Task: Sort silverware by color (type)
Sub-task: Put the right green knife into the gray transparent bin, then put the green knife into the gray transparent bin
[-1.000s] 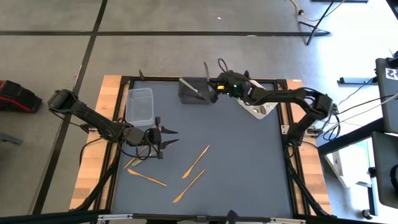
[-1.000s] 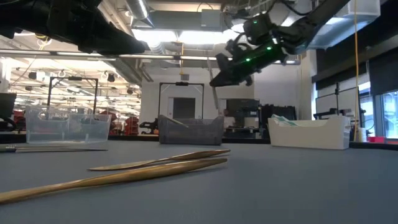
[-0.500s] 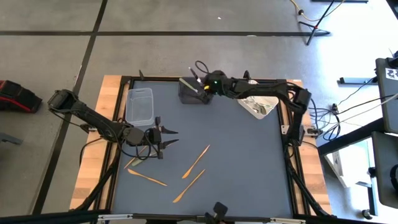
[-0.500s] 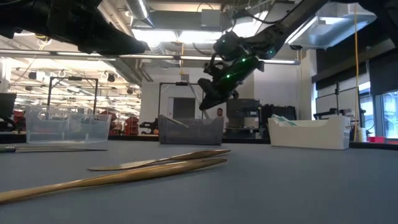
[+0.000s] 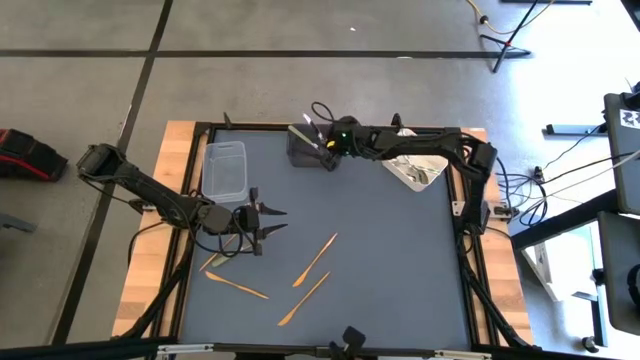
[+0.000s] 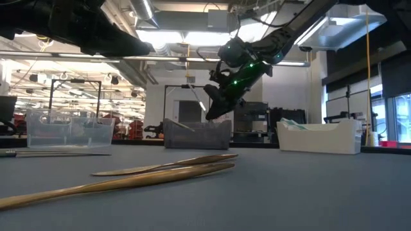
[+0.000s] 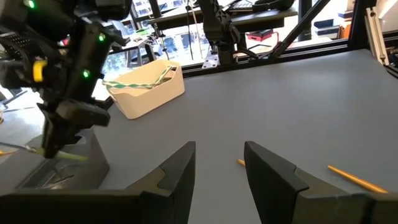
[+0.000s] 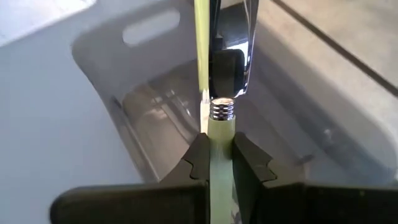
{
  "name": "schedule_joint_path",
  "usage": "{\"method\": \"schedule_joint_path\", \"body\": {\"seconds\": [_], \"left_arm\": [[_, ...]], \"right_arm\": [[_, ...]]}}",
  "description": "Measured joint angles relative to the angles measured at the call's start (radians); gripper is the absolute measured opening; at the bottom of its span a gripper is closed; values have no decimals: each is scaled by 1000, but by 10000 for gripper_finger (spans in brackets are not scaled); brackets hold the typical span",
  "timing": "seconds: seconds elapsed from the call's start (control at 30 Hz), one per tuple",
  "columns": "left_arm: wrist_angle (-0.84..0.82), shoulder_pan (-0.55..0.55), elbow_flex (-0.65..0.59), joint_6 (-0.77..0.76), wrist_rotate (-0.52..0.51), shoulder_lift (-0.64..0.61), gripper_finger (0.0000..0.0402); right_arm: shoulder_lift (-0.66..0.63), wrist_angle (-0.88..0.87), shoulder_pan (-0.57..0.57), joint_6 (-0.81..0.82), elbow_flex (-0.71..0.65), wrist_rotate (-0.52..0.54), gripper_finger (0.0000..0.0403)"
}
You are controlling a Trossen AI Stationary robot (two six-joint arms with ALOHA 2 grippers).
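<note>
My right gripper (image 5: 328,142) hangs over the dark grey tub (image 5: 311,150) at the table's far edge, shut on a piece of silverware (image 8: 231,50) with a pale green handle and a shiny silver end. Another pale piece (image 5: 312,143) leans inside that tub. Several copper-gold pieces (image 5: 315,258) lie flat on the mat near the middle. More pale-handled pieces rest in the white tub (image 5: 415,170). My left gripper (image 5: 263,222) hovers open near the table's left side, well above the table. My right gripper pinches the pale green handle (image 8: 217,132) between its two fingers (image 8: 198,155), just behind the ribbed metal collar (image 8: 222,110). The fingers lie along the piece, coming from the table's right and slanting down. It is lifted clear, its shiny end reaching out over the dark grey tub.
A clear tub (image 5: 226,168) stands at the far left of the mat, the white tub at the far right. The mat (image 5: 400,260) is bare on its right half. Low down, the gold pieces (image 6: 160,170) lie close to the near edge.
My right gripper has carried the pale-handled piece slightly along the far edge toward the table's left, still above the dark grey tub, and has come down closer to that tub, staying shut on the piece.
</note>
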Motion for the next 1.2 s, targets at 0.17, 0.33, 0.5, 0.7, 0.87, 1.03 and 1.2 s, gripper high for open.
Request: {"method": "schedule_joint_path", "body": {"seconds": [0.17, 0.33, 0.5, 0.7, 0.87, 1.03, 1.2], "left_arm": [[0, 0, 0, 0, 0, 0, 133], [0, 0, 0, 0, 0, 0, 133], [0, 0, 0, 0, 0, 0, 133], [0, 0, 0, 0, 0, 0, 133], [0, 0, 0, -1, 0, 0, 133], [-2, 0, 0, -27, 19, 0, 133], [-9, -1, 0, -51, 82, 0, 133]], "right_arm": [[39, -11, 0, 1, 0, 4, 27], [43, -11, 0, 6, 0, 35, 82], [-7, -38, 2, -8, 0, 28, 144], [-146, -121, 76, -71, 0, 37, 155], [-218, -211, 208, -120, 0, 29, 146], [-224, -232, 368, -137, -25, 29, 145], [-225, -56, 513, -138, -160, 36, 144]]}}
